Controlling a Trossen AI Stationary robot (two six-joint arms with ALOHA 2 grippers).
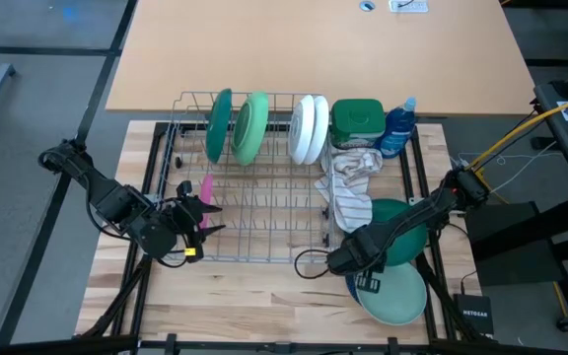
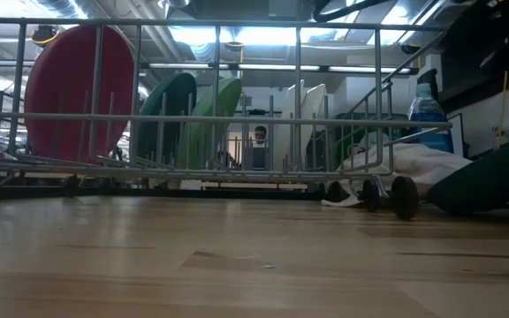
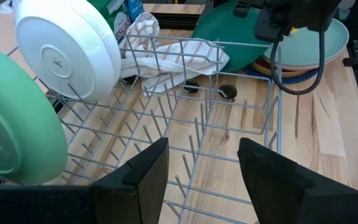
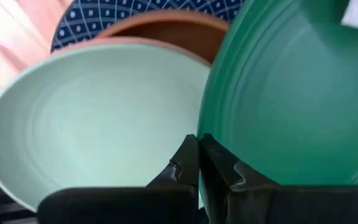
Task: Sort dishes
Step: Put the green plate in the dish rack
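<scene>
right hand (image 4: 197, 163): pinched on the dark green plate (image 4: 291, 106) rim, at five o'clock on the surface.
left hand (image 3: 201, 165): part open, empty.
plate: stiff, glazed, likely slippery, breakable.
hold: rim edge.

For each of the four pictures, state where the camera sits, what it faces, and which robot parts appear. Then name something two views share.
High: overhead, facing down on rack; both arms.
Low: tabletop level, facing rack; right arm.
Left wrist: facing white plate; open left end effector.
Right wrist: facing pale teal plate; shut right end effector.
Shared: high and left wrist show white plate.
</scene>
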